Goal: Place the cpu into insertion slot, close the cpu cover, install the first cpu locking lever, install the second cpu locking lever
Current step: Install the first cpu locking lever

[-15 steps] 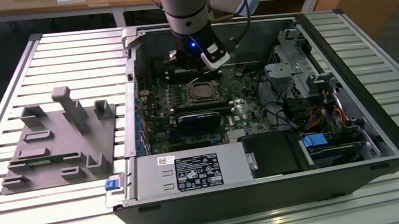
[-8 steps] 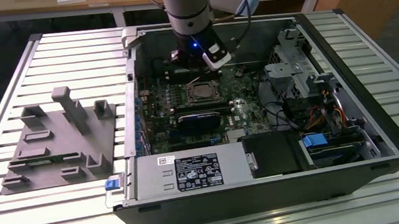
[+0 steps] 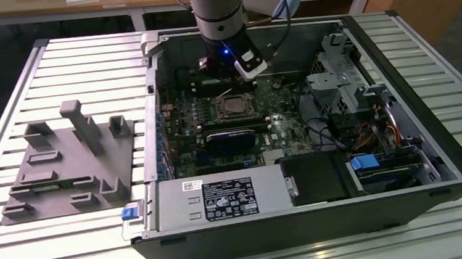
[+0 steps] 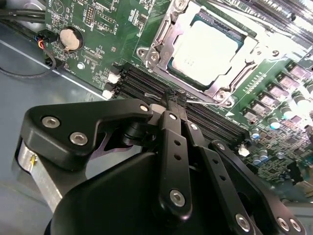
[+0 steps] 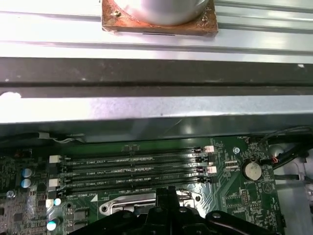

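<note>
cpu point(image 4: 205, 49) seated flat in insertion slot point(image 4: 217, 93), metal top up; square, so no long axis. Faint print on top, too small for you to read. cpu cover point(image 4: 165, 36) down around it. Gripper point(image 4: 172, 100) fingers drawn narrow, tips at thin lever wire point(image 4: 149, 96) running at an angle to memory slots point(image 5: 132, 169); whether wire is pinched, cannot tell. Exterior view: arm point(image 3: 220, 13) drops near-vertical, at 12 o'clock of slot. White label point(image 3: 228, 199) on power supply point(image 3: 179, 208), 6 o'clock.
</note>
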Available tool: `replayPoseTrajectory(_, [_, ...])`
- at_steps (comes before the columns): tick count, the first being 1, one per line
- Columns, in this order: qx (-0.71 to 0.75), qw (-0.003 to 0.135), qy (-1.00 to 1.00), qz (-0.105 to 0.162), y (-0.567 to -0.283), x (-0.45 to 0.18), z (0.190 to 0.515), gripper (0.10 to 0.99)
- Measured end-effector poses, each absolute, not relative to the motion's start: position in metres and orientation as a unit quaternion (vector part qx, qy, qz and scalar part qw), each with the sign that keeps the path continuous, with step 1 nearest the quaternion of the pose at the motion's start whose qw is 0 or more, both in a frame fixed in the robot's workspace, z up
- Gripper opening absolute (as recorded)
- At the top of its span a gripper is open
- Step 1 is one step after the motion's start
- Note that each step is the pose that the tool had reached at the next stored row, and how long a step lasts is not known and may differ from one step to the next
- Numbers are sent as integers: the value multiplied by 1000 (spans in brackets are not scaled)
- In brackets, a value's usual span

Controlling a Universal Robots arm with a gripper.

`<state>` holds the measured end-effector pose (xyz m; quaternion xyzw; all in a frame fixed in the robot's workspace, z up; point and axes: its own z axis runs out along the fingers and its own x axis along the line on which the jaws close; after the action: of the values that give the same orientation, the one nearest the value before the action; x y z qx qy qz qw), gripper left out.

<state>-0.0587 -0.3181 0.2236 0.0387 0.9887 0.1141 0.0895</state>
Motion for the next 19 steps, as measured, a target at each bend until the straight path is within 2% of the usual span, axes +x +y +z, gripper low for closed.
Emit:
replayPoseTrajectory(7, [46, 91, 988, 113, -315, -58, 220, 102])
replayPoseTrajectory(13, [49, 103, 987, 114, -315, -59, 216, 102])
replayPoseTrajectory(19, [52, 105, 987, 112, -310, -59, 215, 102])
